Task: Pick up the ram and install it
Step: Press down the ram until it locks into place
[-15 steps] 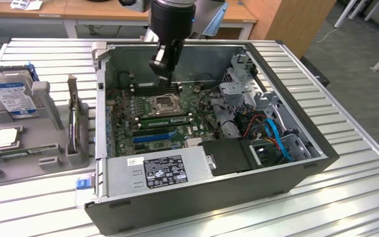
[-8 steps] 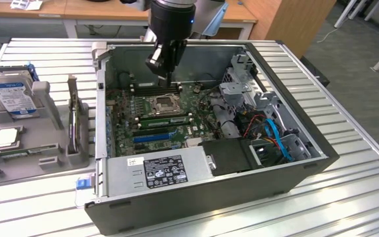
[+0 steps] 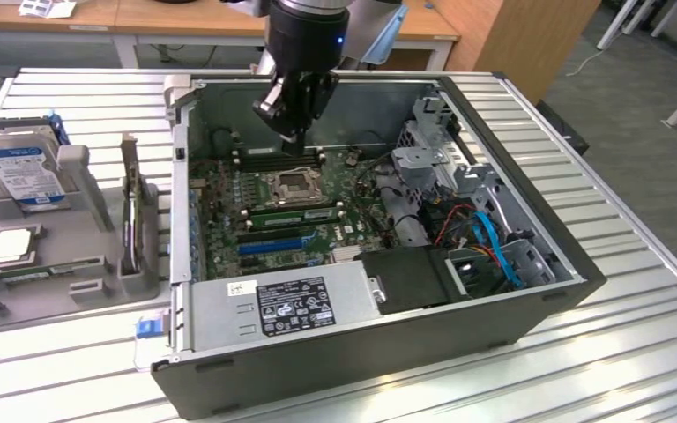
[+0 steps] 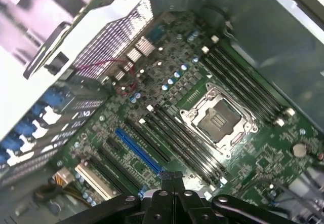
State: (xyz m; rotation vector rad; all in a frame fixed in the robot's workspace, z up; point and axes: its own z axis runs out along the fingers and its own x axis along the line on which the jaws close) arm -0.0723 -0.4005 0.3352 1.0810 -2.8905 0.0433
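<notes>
A long green ram stick (image 3: 295,214) stands on edge in the memory slots just in front of the empty CPU socket (image 3: 293,183) of the motherboard (image 3: 215,189), inside the open computer case (image 3: 351,352). My gripper (image 3: 290,132) hangs above the board, over the memory slots in front of the socket and above the ram. In the wrist view its fingers (image 4: 172,179) press together with nothing between them, at the bottom, near the ends of the blue slot and the front memory slots.
A grey power supply (image 3: 279,308) fills the case's front. Drive cages and blue and orange cables (image 3: 486,242) sit on the exterior view's right. Left of the case, a grey fixture (image 3: 80,291) holds a hard drive (image 3: 18,172), a dark expansion card (image 3: 137,220) and a CPU chip (image 3: 10,245).
</notes>
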